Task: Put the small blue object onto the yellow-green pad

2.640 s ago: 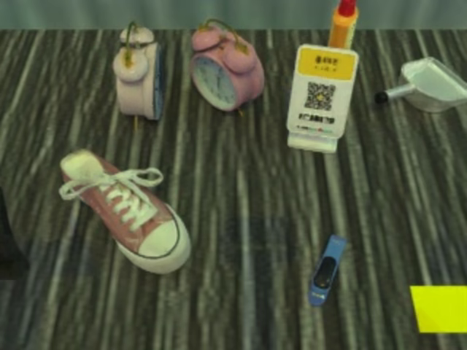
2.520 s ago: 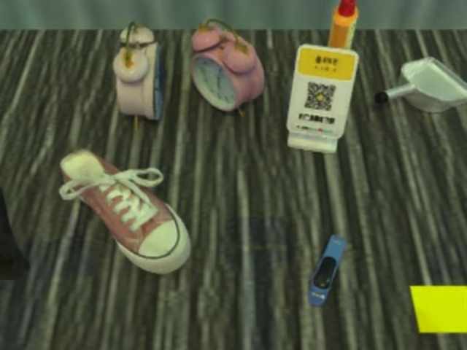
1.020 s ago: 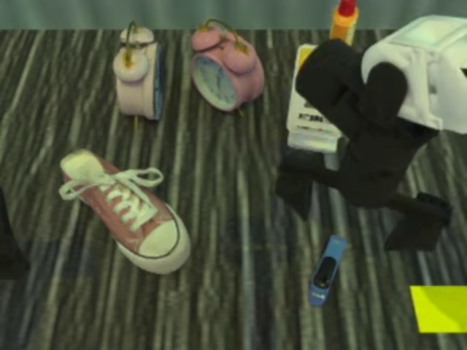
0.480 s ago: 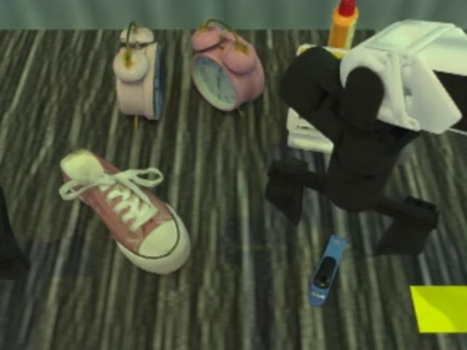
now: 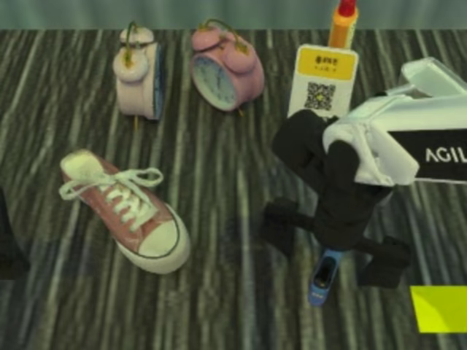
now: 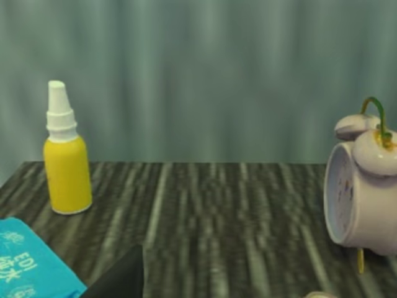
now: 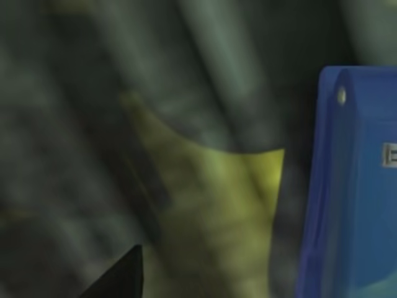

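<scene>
Soft even light overhead, faint shadows; right wrist view blurred, perhaps defocused.

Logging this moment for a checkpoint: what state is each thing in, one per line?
small blue object: flat on table, not on pad
yellow-green pad: bare, at table's right edge
right gripper: open, fingers straddling the blue object's far end
left arm: parked at left edge
pink shoe: upright on sole
pink alarm clock: standing
QR sign: standing
</scene>
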Motion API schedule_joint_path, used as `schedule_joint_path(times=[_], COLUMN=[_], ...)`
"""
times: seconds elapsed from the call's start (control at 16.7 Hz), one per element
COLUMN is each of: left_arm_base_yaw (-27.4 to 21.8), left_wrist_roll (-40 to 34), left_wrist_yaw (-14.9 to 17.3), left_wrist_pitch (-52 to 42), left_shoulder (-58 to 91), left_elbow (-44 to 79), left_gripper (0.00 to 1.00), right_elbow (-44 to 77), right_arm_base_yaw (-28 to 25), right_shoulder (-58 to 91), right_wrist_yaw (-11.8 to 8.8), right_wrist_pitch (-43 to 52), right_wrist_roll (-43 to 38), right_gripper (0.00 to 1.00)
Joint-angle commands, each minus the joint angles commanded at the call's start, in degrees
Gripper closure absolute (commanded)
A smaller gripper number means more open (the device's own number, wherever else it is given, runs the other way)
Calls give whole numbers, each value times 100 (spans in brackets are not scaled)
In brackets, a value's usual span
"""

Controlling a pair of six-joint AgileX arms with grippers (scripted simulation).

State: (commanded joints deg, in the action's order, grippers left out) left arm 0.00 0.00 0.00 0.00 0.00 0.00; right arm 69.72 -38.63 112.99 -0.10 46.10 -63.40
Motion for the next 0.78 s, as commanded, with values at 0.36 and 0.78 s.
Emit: schedule_joint_path(times=[0.36,0.78], left_arm_base_yaw=[0,0], left_wrist_roll=[0,0], left_wrist_yaw=[0,0], left_wrist_pitch=[0,0], left_shoulder=[0,0], left_elbow=[0,0], left_gripper=[0,0], right_elbow=[-153,-153], right_arm_base_yaw=[-8,-8], right_shoulder=[101,101], right_wrist_yaw=[1,1], right_wrist_pitch=[-226,-226], right_wrist_roll=[-10,-10], right_gripper=[0,53])
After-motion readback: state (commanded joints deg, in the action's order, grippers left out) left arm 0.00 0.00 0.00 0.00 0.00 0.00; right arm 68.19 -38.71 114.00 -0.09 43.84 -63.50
